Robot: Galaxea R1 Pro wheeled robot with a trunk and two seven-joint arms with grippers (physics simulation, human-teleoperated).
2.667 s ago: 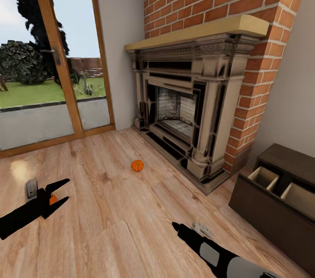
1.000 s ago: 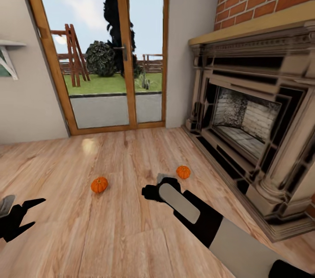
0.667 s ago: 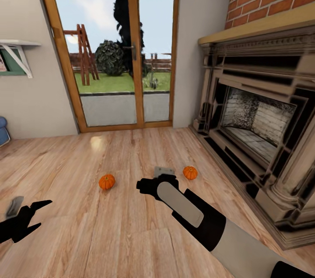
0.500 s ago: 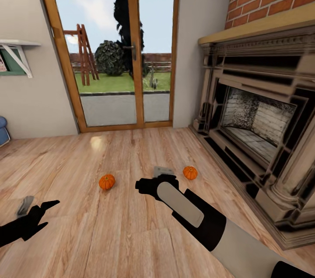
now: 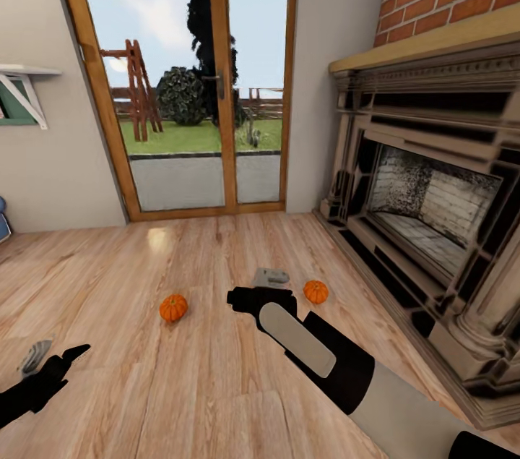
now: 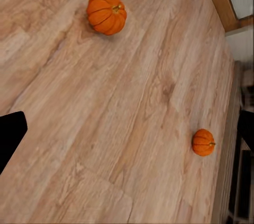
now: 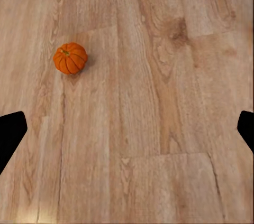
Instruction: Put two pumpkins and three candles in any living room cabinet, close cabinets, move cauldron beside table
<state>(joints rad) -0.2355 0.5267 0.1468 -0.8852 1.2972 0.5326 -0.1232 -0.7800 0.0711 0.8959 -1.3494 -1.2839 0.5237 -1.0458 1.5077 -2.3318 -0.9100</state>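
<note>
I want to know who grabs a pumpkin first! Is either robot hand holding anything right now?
No. The right hand and left hand are open and empty. Both small orange ribbed pumpkins sit untouched on the wooden floor.

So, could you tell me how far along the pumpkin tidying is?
Nothing looks done yet: both pumpkins sit on the floor, one left of the right tool, the other nearer the fireplace. Both tools are empty, the right one open. Stowing them remains.

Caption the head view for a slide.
Two pumpkins lie on the wooden floor between glass doors and fireplace.
</note>
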